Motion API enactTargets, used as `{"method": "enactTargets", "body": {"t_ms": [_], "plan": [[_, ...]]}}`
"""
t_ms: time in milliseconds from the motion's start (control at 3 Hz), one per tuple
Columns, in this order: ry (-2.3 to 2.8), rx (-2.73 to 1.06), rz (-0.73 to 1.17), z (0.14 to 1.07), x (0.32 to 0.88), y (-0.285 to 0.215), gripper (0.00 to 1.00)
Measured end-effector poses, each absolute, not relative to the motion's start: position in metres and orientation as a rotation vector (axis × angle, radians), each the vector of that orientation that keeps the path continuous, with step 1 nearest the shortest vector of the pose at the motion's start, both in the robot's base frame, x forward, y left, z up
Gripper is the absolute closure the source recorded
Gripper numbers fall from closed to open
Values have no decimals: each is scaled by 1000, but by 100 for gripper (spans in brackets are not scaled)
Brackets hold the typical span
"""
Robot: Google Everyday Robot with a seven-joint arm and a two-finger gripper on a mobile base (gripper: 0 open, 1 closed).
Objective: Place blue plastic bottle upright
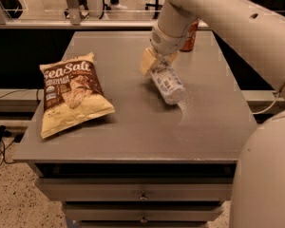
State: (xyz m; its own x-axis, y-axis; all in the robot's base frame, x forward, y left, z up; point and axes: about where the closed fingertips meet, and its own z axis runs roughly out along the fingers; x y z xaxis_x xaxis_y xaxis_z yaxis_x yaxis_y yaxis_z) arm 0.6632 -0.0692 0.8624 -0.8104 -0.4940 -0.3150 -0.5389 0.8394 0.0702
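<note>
The blue plastic bottle (pixel 169 84) is a clear bottle with a white-and-blue label. It lies tilted at the middle of the grey table (pixel 133 137), with its base end toward the front right and its top end hidden in the gripper. My gripper (pixel 156 64) comes down from the upper right and is closing on the bottle's top end. One pale yellow finger (pixel 147 61) shows on the bottle's left side.
A sea salt chip bag (pixel 71 93) lies flat on the table's left side. A red soda can (pixel 189 38) stands at the back, partly behind my arm (pixel 218 13). Drawers sit below the table's front edge.
</note>
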Motion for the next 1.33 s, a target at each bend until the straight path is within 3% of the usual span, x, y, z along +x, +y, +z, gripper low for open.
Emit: {"method": "enactTargets", "body": {"t_ms": [333, 1000, 1333], "plan": [[2562, -830, 332, 903, 673, -74, 95], [1982, -900, 698, 998, 691, -112, 100], [1783, -978, 742, 1015, 682, -141, 100]]}}
